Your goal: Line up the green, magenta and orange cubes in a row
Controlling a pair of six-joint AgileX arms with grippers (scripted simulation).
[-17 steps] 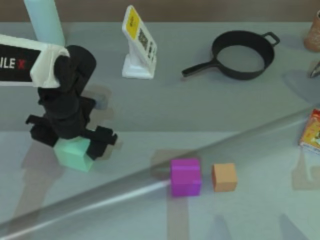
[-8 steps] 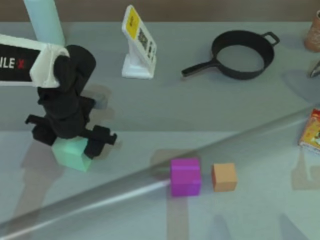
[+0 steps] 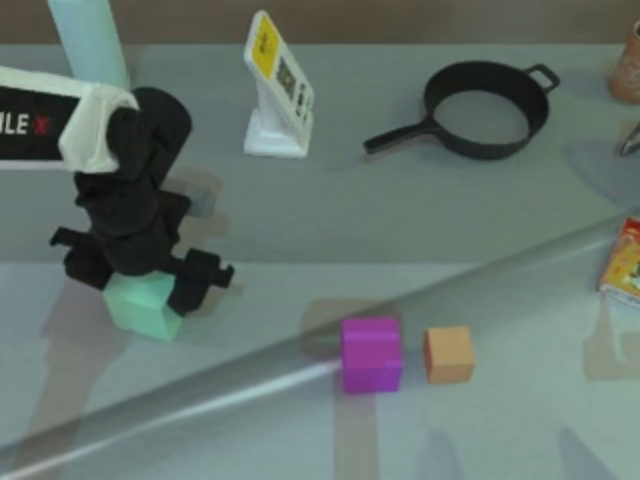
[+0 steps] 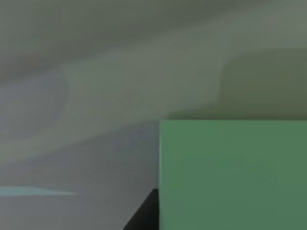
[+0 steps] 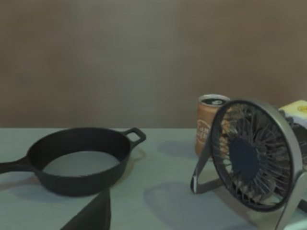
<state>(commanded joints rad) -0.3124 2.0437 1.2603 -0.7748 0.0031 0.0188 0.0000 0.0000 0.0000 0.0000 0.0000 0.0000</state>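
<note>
Magenta cube (image 3: 371, 353) sits near the table's front edge, about centre, with the light orange cube (image 3: 448, 354) just beside it on the right, a small gap between them, the two roughly level with each other. Well apart to the left is the mint-green cube (image 3: 146, 306), under the left gripper (image 3: 140, 282); black fingers flank it on both sides, looks clamped on the cube, though whether the cube is lifted or resting on the grey table (image 3: 420, 230) can't be told. Left wrist view is filled by the cube's green face (image 4: 233, 174), very close. Farther back: white card stand (image 3: 275, 88) with a yellow label, black skillet (image 3: 487, 108) with its handle pointing left, pale blue upright cylinder (image 3: 88, 40) at the back left. A printed carton (image 3: 624, 262) sits at the right edge. Right gripper not in the top view; its wrist camera sees the skillet (image 5: 79, 159), an orange can (image 5: 210, 122) and a small wire-guard fan (image 5: 254, 160).
</note>
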